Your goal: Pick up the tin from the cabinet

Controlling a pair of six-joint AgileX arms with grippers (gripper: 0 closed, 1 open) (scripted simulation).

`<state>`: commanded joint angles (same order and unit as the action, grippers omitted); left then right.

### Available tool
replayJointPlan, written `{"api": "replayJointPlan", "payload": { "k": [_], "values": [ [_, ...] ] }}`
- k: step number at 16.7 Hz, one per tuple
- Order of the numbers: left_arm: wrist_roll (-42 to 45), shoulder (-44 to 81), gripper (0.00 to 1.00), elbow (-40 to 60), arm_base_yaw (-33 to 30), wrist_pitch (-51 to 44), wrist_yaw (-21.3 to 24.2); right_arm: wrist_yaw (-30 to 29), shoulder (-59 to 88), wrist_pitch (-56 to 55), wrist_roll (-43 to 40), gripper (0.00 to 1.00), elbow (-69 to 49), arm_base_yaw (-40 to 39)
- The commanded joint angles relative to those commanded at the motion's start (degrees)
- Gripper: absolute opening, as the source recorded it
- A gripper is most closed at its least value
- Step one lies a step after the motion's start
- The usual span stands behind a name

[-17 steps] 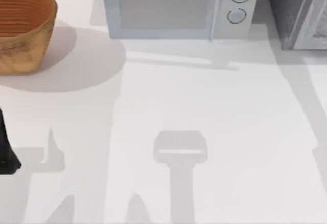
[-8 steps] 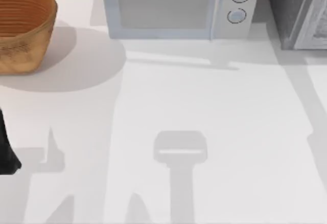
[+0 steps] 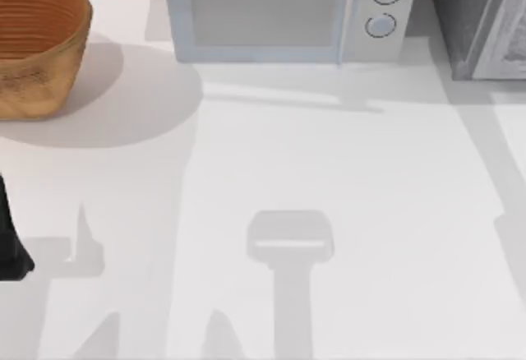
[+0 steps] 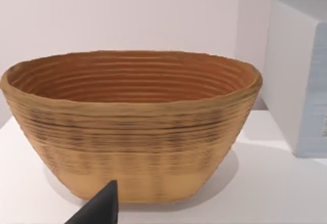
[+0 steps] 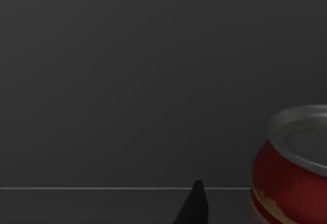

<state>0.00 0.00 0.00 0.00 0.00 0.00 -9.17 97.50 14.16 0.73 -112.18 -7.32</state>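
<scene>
The tin [image 5: 294, 173] is a small red can with a pale silvery top. It stands inside the dark cabinet [image 5: 127, 81], seen close up in the right wrist view. A black tip of my right gripper [image 5: 195, 206] pokes in just beside the tin, apart from it. From above, the grey cabinet [image 3: 472, 15] stands at the table's far right corner. My left arm [image 3: 11, 241] is parked at the table's left edge, and a black tip of its gripper [image 4: 99, 209] points at the basket.
A large woven brown basket [image 3: 37, 43] sits at the far left. A pale microwave [image 3: 283, 11] with two knobs stands at the back middle, next to the cabinet. The white table [image 3: 329, 171] carries only shadows in its middle.
A shadow at the table's right edge has shifted slightly. The left arm has stayed in place.
</scene>
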Motion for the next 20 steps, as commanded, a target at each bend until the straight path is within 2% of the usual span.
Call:
{"api": "replayJointPlan", "payload": {
  "k": [4, 5, 14, 20],
  "values": [
    [0.0, 0.0, 1.0, 0.0, 0.0, 0.0, 0.0, 0.0, 0.0, 0.0, 0.0, 0.02, 0.0, 0.0],
    [0.0, 0.0, 1.0, 0.0, 0.0, 0.0, 0.0, 0.0, 0.0, 0.0, 0.0, 0.0, 0.0, 0.0],
    [0.0, 0.0, 1.0, 0.0, 0.0, 0.0, 0.0, -0.05, -0.2, 0.14, 0.07, 0.0, 0.06, -0.14],
    [0.0, 0.0, 1.0, 0.0, 0.0, 0.0, 0.0, -3.59, -11.65, 9.25, 0.02, 0.0, 2.28, -3.84]
  ]
}}
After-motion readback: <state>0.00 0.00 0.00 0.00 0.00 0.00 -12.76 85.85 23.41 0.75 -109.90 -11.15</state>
